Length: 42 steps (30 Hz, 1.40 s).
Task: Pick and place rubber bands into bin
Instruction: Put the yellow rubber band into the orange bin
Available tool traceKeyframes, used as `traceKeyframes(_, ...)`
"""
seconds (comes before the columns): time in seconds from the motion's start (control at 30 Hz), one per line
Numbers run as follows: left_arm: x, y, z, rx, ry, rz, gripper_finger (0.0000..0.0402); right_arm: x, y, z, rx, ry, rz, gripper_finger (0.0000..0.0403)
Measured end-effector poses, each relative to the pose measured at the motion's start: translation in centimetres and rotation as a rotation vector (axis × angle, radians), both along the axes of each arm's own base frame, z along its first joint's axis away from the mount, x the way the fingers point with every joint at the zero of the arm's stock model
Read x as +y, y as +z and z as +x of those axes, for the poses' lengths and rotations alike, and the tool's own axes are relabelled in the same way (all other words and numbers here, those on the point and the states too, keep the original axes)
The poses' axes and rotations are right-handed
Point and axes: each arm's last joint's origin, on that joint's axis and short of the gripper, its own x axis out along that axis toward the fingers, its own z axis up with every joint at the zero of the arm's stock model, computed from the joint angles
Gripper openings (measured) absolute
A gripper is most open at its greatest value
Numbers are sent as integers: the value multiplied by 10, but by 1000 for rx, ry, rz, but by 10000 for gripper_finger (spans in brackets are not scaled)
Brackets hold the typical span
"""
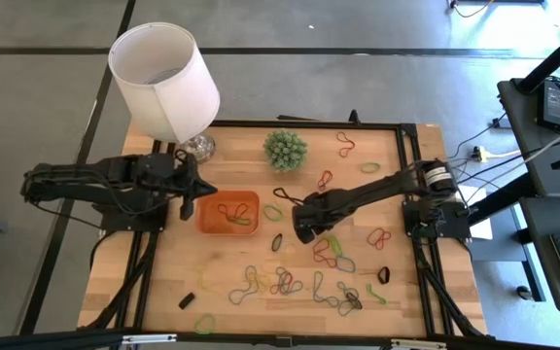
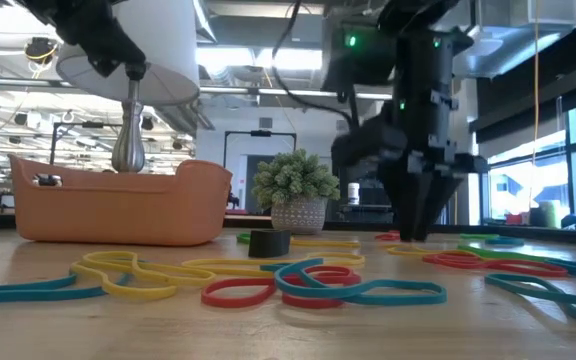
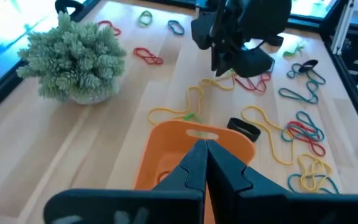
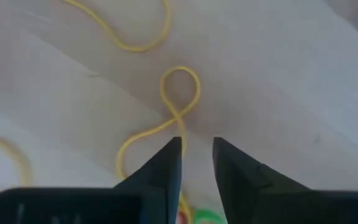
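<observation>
Orange plastic, smooth and shallow, is facing you in the one bin (image 1: 228,213), which is sitting left of centre on the pale wood table (image 1: 163,282) with its long axis running side to side, while too many thin rubber bands (image 1: 290,284) to count are lying looped over the boards. Your right gripper (image 4: 197,155) is hovering with its two fingers parted, nothing between them, over a twisted yellow band (image 4: 179,99). Your left gripper (image 3: 205,163) is waiting pressed shut at the bin's left end.

A: How many things sit on the tabletop (image 1: 163,272)?
B: One orange bin (image 1: 227,212), one lamp (image 1: 166,83), one small plant (image 1: 286,150).
A: And rubber bands (image 1: 331,251)?
B: Too many, overlapping, for an exact count.
</observation>
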Motion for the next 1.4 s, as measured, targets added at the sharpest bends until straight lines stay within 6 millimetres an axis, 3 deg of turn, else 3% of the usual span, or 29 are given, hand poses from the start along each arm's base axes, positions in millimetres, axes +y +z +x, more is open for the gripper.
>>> traceKeyframes(0.27, 0, -5, 7, 39, 7, -13, 2, 1, -12, 4, 13, 3, -5, 90)
traceKeyframes(0.47, 1, -8, 12, 68, 11, -13, 2, 1, -10, 5, 0, 67, -7, 16)
traceKeyframes(0.57, 1, -10, 15, 77, 10, -14, 2, 2, -3, 3, -21, 116, -7, 9)
traceKeyframes(0.8, -1, -1, 33, -55, -26, 16, 31, 4, 55, -13, -169, 160, -52, 3)
traceKeyframes(1.07, -9, 5, 72, -243, -56, 26, 129, 1, 129, -50, -378, 240, -167, 1)
traceKeyframes(1.23, -10, 2, 106, -298, -61, 56, 190, -1, 150, -57, -483, 344, -233, 1)
traceKeyframes(1.4, -11, 12, 147, -285, -64, 127, 231, 0, 158, -49, -580, 460, -293, 1)
